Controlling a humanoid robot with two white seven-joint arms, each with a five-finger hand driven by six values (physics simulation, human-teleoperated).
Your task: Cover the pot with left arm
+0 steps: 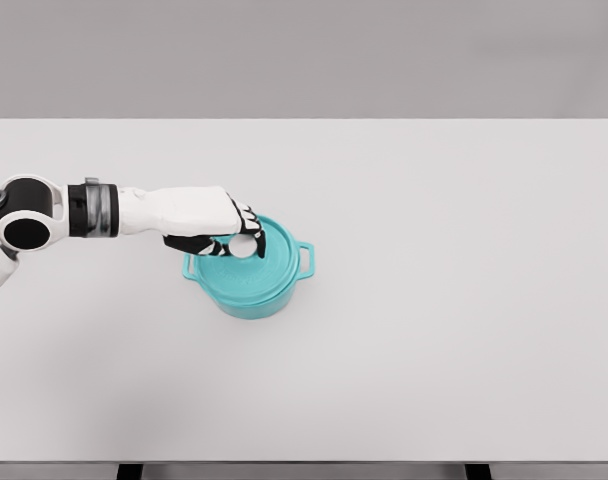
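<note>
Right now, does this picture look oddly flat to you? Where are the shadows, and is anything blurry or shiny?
Head view: the light is soft and even, with no glare on the white table; the teal pot casts almost no shadow, only a faint darkening at its base; the left hand on the lid looks sharp, and nothing is out of focus.

- A white table (434,300) fills most of the view, with its far edge against a grey wall.
- A teal pot (259,290) stands directly on the table, left of the middle.
- The pot has a side handle on its right, and a teal lid (269,262) sits on it.
</note>
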